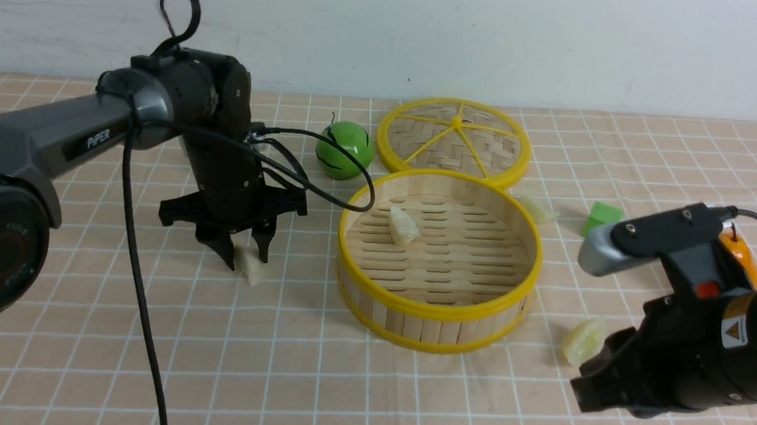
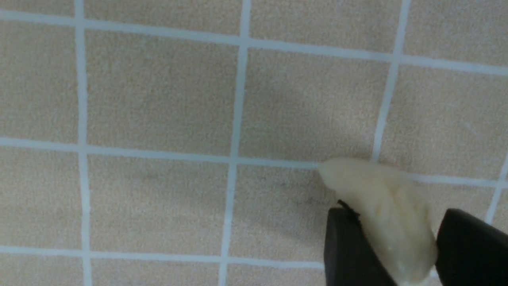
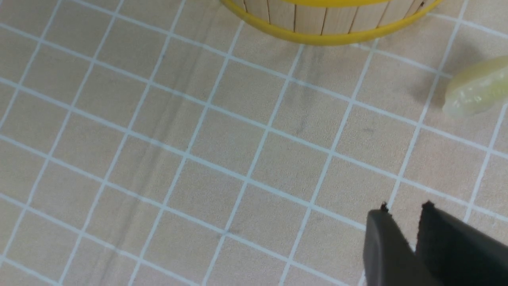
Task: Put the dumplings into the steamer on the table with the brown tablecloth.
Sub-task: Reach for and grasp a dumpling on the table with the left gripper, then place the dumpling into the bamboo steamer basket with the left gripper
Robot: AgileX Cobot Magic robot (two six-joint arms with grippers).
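On my front feed the left hand (image 1: pixel 246 259) sits left of centre, pointing down at the brown tablecloth (image 1: pixel 406 398) that covers the worktop (image 1: pixel 46 383). Its fingertips stand on either side of the left dumpling (image 1: pixel 251 270), which rests on the cloth. My left wrist feed shows the same thing at lower right. The pale crescent lies between the two dark fingers (image 2: pixel 349 246), and both are still closing on its sides, so I read this hand as not yet clamped on it.

The steamer (image 1: pixel 435 311) stands in the middle of the front frame, to the right of that hand and apart from it. The inside dumpling (image 1: pixel 402 226) lies on the slats in the upper left part of the basket floor. The far dumpling (image 1: pixel 537 210) lies on the cloth just past the upper right of the rim. The greenish dumpling (image 1: pixel 584 341) lies to the lower right of the steamer.

The right hand (image 3: pixel 405 206) fills the lower right corner of the front frame, just beside the greenish dumpling. On its wrist feed the two fingers are nearly together. There is a thin gap between them and nothing in it.

Above the steamer in the front frame lies the flat lid (image 1: pixel 454 141). A green ball (image 1: pixel 344 150) sits to its left and a green cube (image 1: pixel 602 216) to the right. An orange object (image 1: pixel 740 257) is half hidden behind the right arm.
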